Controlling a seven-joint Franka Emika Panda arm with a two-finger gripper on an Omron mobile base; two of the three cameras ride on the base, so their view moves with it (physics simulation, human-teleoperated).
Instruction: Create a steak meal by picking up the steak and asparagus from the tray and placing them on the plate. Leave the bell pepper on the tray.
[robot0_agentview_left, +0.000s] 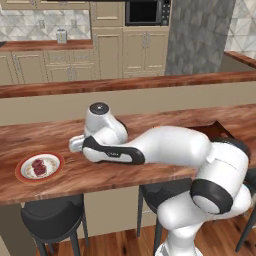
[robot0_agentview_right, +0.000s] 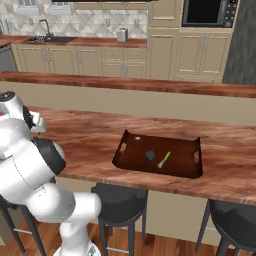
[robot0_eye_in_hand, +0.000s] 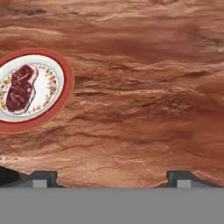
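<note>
The steak (robot0_agentview_left: 39, 166) lies on the plate (robot0_agentview_left: 22, 174), and the asparagus (robot0_agentview_right: 164, 159) and bell pepper (robot0_agentview_right: 150, 155) lie on the tray (robot0_agentview_right: 131, 161).

In the left base view the plate sits on the wooden counter (robot0_agentview_left: 100, 175) off to the left, with the steak in its middle. The white arm (robot0_agentview_left: 165, 145) lies low over the counter just right of the plate. The gripper (robot0_agentview_left: 75, 144) points down at the bare counter and does not touch the plate. In the hand view the plate (robot0_eye_in_hand: 61, 94) is at the left, and the two finger tips (robot0_eye_in_hand: 41, 179) stand wide apart over bare wood with nothing between them. In the right base view the tray is well to the right of the arm. The bell pepper is near the middle of the tray. The asparagus lies just right of it; I think they are not touching, but they are small. Dark stools (robot0_agentview_right: 120, 200) stand under the counter.
</note>
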